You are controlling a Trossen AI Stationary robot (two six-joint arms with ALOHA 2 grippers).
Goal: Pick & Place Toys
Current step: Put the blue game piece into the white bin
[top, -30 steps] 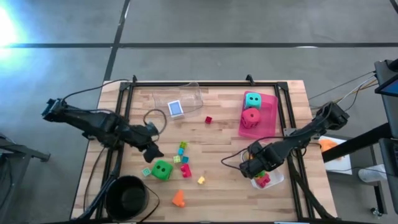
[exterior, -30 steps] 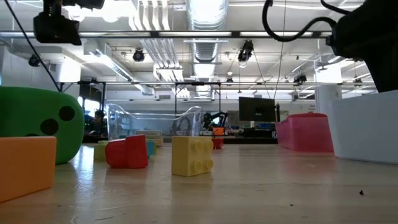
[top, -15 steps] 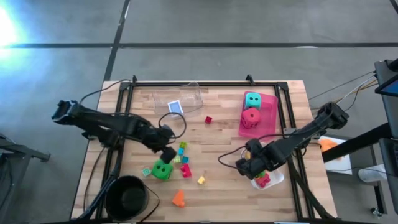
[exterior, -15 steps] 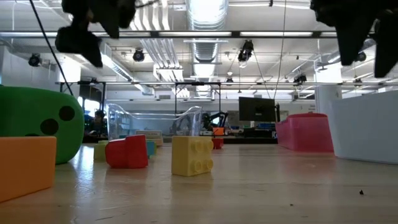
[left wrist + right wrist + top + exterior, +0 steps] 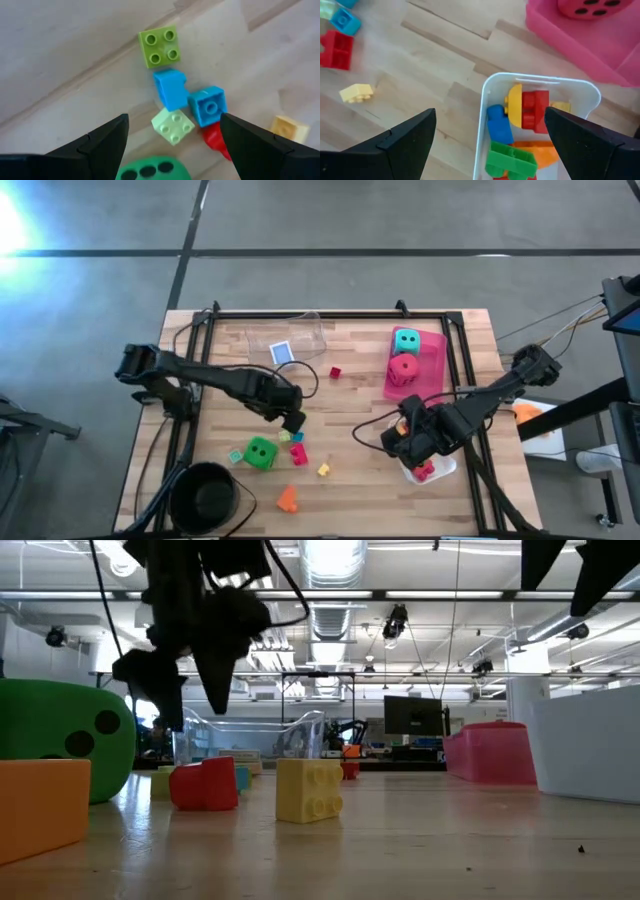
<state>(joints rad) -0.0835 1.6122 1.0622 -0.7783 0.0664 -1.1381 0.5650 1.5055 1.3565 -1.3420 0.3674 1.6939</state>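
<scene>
Right now I have the left hand (image 5: 294, 422) spread wide and empty, hovering over a cluster of small plastic bricks near the middle of the wooden table (image 5: 350, 480). Through its wrist camera I see, between the fingers, a lime green four-stud brick (image 5: 159, 46), a plain blue brick (image 5: 169, 88) touching a blue single-stud brick (image 5: 208, 105), a pale green four-stud brick (image 5: 172, 125), and a red brick (image 5: 216, 138) partly hidden behind one finger. The large green foam die with black dots (image 5: 261, 452) lies just beside that cluster.

My right hand (image 5: 404, 442) is also spread and holds nothing, hanging above the white plastic tray (image 5: 485, 105), which contains red, yellow, blue, green and orange bricks. A small yellow brick (image 5: 356, 92) and a red two-part brick (image 5: 336, 49) lie loose on the table nearby. The teal dotted die (image 5: 406, 340) and red dotted die (image 5: 403, 367) sit in the pink tray (image 5: 436, 350).
</scene>
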